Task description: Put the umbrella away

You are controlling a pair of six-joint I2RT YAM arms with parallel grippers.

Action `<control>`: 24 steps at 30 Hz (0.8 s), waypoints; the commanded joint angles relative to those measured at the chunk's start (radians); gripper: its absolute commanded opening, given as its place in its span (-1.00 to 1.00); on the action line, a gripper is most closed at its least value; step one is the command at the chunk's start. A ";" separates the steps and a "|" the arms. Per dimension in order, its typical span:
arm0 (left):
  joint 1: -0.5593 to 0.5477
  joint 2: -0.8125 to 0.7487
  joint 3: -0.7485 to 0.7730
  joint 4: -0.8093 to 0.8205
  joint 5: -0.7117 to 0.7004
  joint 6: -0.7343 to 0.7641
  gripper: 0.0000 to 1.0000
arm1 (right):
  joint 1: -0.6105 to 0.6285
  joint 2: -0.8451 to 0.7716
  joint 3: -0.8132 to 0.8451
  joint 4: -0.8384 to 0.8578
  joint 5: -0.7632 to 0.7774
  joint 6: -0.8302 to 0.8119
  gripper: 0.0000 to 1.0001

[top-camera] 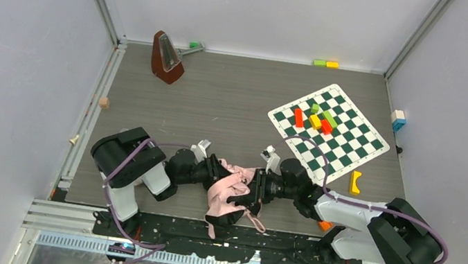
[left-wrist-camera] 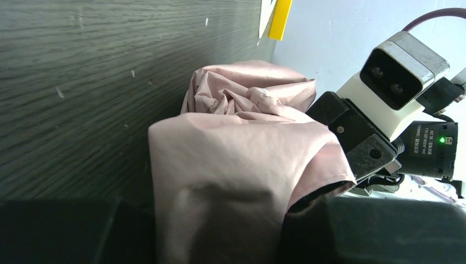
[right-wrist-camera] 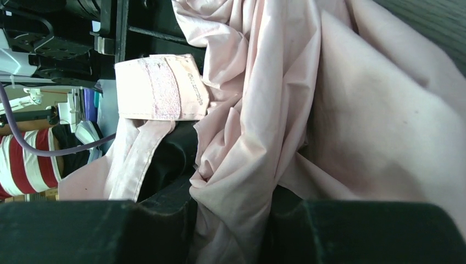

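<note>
The umbrella is a bunched pale pink bundle with black showing underneath, at the near edge of the table between both arms. My left gripper is shut on its left side; pink fabric fills the space between its fingers. My right gripper is shut on its right side; folds of the canopy are pinched between its fingers. The pink closing strap with a velcro patch hangs at the left of the right wrist view. The handle is hidden.
A checkered mat with several coloured blocks lies at the back right. A yellow block lies near the right arm. A brown metronome stands at the back left. Small blocks sit along the back wall.
</note>
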 commanded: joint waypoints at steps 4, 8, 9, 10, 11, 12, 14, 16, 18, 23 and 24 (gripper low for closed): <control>0.005 -0.151 -0.006 -0.013 -0.073 0.021 -1.00 | 0.028 -0.127 0.094 -0.148 0.015 -0.073 -0.62; 0.017 -0.293 -0.017 -0.018 -0.083 0.029 -1.00 | 0.026 -0.231 0.157 -0.327 0.083 -0.133 0.16; 0.022 -0.331 -0.020 -0.012 -0.089 0.031 -1.00 | 0.024 -0.277 0.178 -0.359 0.105 -0.150 0.29; 0.029 -0.372 -0.019 -0.015 -0.094 0.033 -1.00 | 0.016 -0.301 0.198 -0.428 0.128 -0.154 0.33; 0.037 -0.415 -0.015 -0.027 -0.098 0.035 -1.00 | 0.011 -0.350 0.208 -0.496 0.142 -0.166 0.42; 0.044 -0.460 -0.007 -0.042 -0.102 0.040 -1.00 | -0.004 -0.398 0.224 -0.525 0.170 -0.168 0.51; 0.057 -0.555 0.030 -0.115 -0.113 0.057 -1.00 | -0.037 -0.471 0.247 -0.603 0.227 -0.162 0.55; 0.061 -0.660 0.081 -0.227 -0.128 0.099 -1.00 | -0.075 -0.540 0.271 -0.675 0.301 -0.138 0.57; 0.069 -0.775 0.140 -0.371 -0.155 0.155 -1.00 | -0.107 -0.605 0.299 -0.741 0.373 -0.115 0.58; 0.113 -1.010 0.300 -0.676 -0.233 0.287 -1.00 | -0.136 -0.740 0.380 -0.889 0.571 -0.057 0.60; 0.125 -1.030 0.329 -0.709 -0.236 0.300 -1.00 | -0.138 -0.767 0.396 -0.904 0.607 -0.043 0.60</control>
